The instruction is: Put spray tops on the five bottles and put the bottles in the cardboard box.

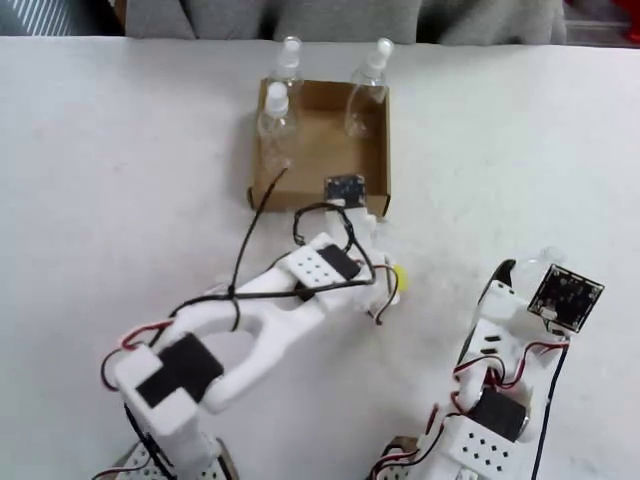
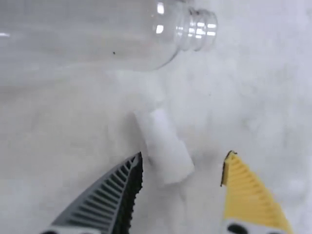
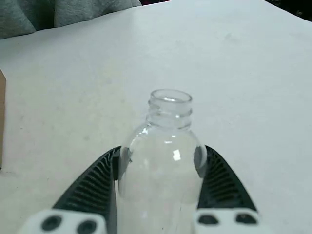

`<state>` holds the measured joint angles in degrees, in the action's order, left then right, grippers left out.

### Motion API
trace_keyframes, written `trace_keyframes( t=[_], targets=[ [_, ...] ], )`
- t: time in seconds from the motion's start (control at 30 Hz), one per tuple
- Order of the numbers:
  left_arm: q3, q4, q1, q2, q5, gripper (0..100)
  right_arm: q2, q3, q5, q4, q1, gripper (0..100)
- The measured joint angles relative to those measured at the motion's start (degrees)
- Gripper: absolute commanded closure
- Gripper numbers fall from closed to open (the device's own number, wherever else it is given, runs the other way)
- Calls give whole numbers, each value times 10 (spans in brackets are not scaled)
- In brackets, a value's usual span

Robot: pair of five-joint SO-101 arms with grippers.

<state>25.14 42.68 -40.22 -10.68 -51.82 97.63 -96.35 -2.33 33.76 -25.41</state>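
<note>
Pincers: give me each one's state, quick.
Left pincer: open, straddling a spray top, not gripping it.
Right pincer: closed on an uncapped bottle.

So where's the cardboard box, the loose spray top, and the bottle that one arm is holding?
cardboard box [image 1: 320, 150], high view, bare floor of the box.
spray top [image 2: 165, 151], left wrist view, middle of its white body.
held bottle [image 3: 161, 178], right wrist view, clear body below the neck.
</note>
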Motion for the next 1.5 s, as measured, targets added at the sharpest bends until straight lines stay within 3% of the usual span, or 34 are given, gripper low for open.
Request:
trace_keyframes(
  t=[0.3, 0.37, 0.53, 0.73, 0.87, 1.13, 1.5],
  targets=[
    [-47, 1, 0, -61, -4, 734, 0, 0, 0, 6, 4, 958],
    [-47, 1, 0, -63, -4, 773, 0, 0, 0, 6, 4, 958],
    [-47, 1, -7, -63, -4, 986, 0, 0, 0, 6, 11, 958],
    [-47, 1, -9, -63, -4, 966, 0, 0, 0, 6, 13, 958],
    [-49, 15, -9, -63, 75, 980, 0, 0, 0, 6, 13, 958],
    [-88, 122, -23, -63, 258, 980, 0, 0, 0, 6, 13, 958],
    [-88, 131, 19, -63, 287, 980, 0, 0, 0, 6, 22, 958]
  ],
)
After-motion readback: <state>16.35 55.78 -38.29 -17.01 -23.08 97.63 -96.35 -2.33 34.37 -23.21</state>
